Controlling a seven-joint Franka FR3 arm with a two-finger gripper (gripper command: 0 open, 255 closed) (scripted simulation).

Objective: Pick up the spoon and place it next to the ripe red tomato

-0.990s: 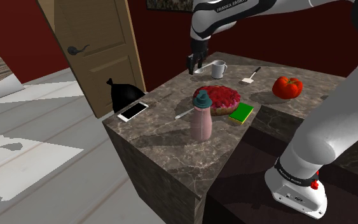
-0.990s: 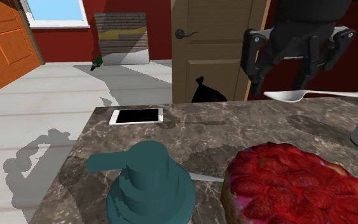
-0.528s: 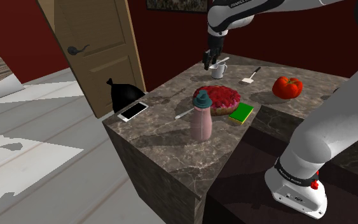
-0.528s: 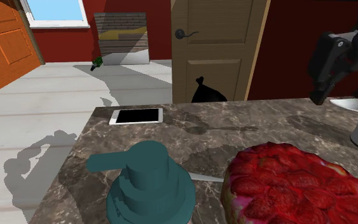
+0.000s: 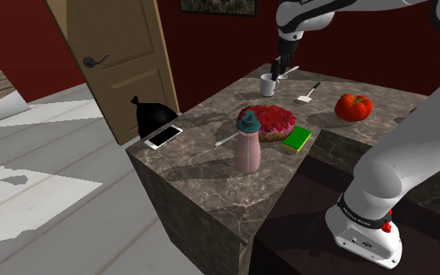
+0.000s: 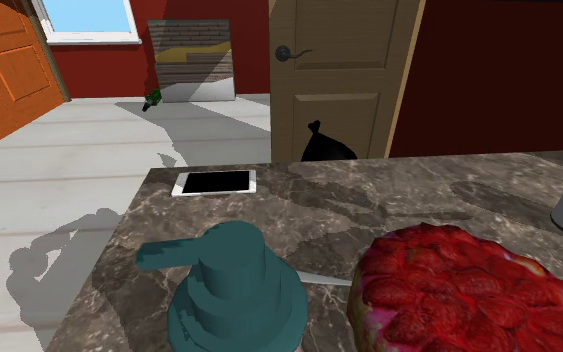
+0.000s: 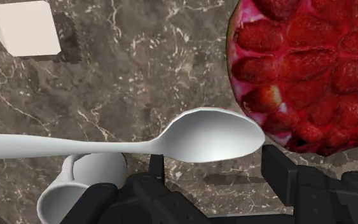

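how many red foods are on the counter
2: the tomato next to the white spatula, and the strawberry tart mid-counter beside the green sponge.

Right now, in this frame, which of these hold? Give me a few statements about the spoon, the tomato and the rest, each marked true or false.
1. The gripper holds the spoon above the counter. True.
2. The spoon lies beside the tomato. False: it is in the gripper, up by the white mug, apart from the tomato.
3. The phone lies flat near the counter's edge. True.
4. The sponge next to the strawberry tart is blue. False: it is green.
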